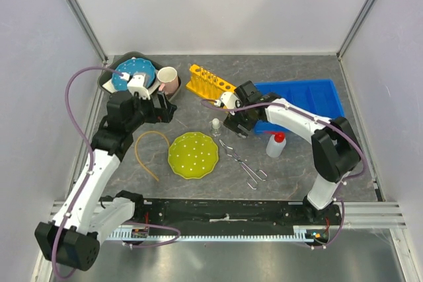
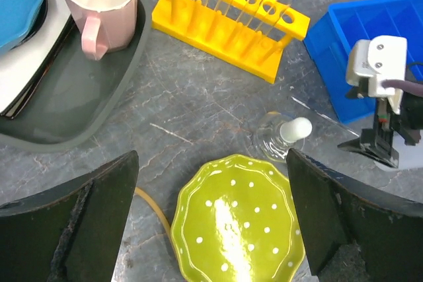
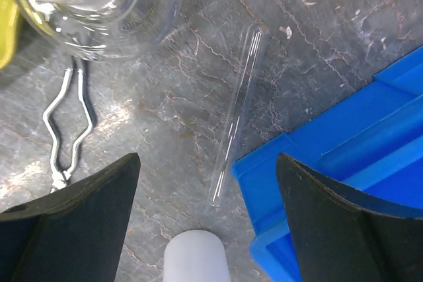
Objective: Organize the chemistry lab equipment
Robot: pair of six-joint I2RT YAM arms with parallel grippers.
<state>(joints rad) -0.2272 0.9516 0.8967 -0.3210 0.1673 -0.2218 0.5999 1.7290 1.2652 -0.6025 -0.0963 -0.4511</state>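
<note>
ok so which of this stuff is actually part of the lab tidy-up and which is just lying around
Part of the job: yellow plastic test-tube rack, loose thin clear glass tube, white squeeze bottle with red cap, small clear flask with white cap, metal tongs.

Just lying about: yellow-green dotted plate, blue dotted plate, pink mug.

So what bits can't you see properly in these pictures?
- Top view: loose clear tube hidden under the right gripper.
- Right wrist view: flask cut off by the top edge; tongs partly behind a finger.
- Left wrist view: blue plate cut off by the left edge.
- Top view: tubes in the yellow rack too thin to count.
</note>
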